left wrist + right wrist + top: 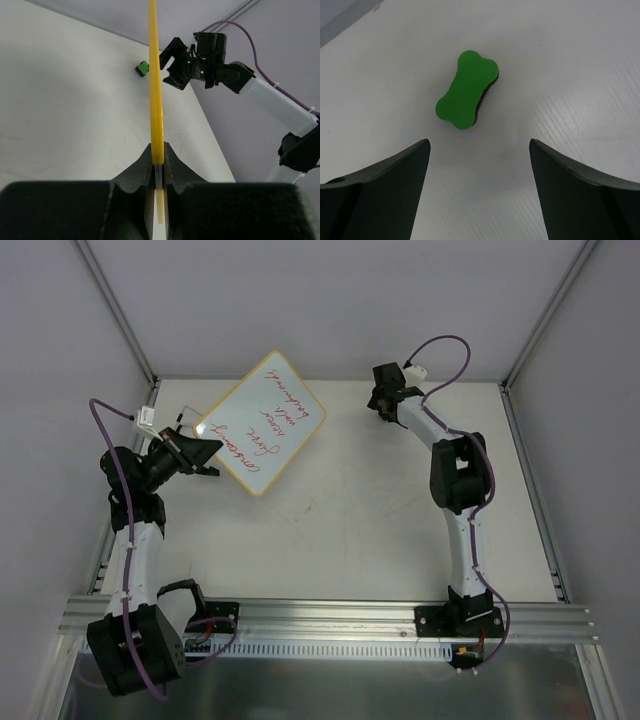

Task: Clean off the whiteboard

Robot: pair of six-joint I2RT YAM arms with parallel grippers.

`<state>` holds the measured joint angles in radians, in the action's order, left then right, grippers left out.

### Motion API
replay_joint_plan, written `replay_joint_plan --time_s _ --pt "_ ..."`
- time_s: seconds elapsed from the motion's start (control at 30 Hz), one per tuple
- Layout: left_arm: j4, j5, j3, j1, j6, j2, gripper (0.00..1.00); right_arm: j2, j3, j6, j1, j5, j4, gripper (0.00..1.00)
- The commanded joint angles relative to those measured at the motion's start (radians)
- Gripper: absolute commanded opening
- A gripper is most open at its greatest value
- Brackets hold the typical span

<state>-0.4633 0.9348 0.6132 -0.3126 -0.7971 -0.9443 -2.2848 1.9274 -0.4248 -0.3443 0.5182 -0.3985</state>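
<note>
1. While red handwriting still covers its face, the whiteboard (262,422) is held up at about ten o'clock above the counter (360,530). It is turned diamond-wise and nothing on it is erased yet.
2. The left fingers (135,172) are clamped tight on the board's yellow rim at its eight-o'clock edge. In the left wrist view the board shows as a thin edge-on line.
3. A green bone-shaped eraser (467,90) lies flat on the counter near one o'clock, well apart from the board.
4. The right fingers (385,175) hang over the eraser, spread wide and holding nothing. The eraser lies just ahead of their tips, not between them.
5. My judgement is that the step in hand is fetching the eraser. The next move calls for lowering and advancing until the fingers straddle its narrow waist, then closing squarely so it does not twist.
6. In the top view the right arm's head hides the eraser. The writing is large enough to read in part. The board's far corner is lifted off the counter.
</note>
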Motion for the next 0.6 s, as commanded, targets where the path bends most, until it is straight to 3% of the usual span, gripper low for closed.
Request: replay_joint_plan --time_s 0.0,0.57 --pt "-0.071 0.018 0.000 0.010 -0.002 0.062 0.00 -0.048 0.094 -0.075 0.014 0.048 0.013 0.84" --pt "-0.015 0.035 -0.046 0.020 0.025 0.108 0.00 -0.229 0.266 -0.201 0.050 -0.050 0.015 0.73"
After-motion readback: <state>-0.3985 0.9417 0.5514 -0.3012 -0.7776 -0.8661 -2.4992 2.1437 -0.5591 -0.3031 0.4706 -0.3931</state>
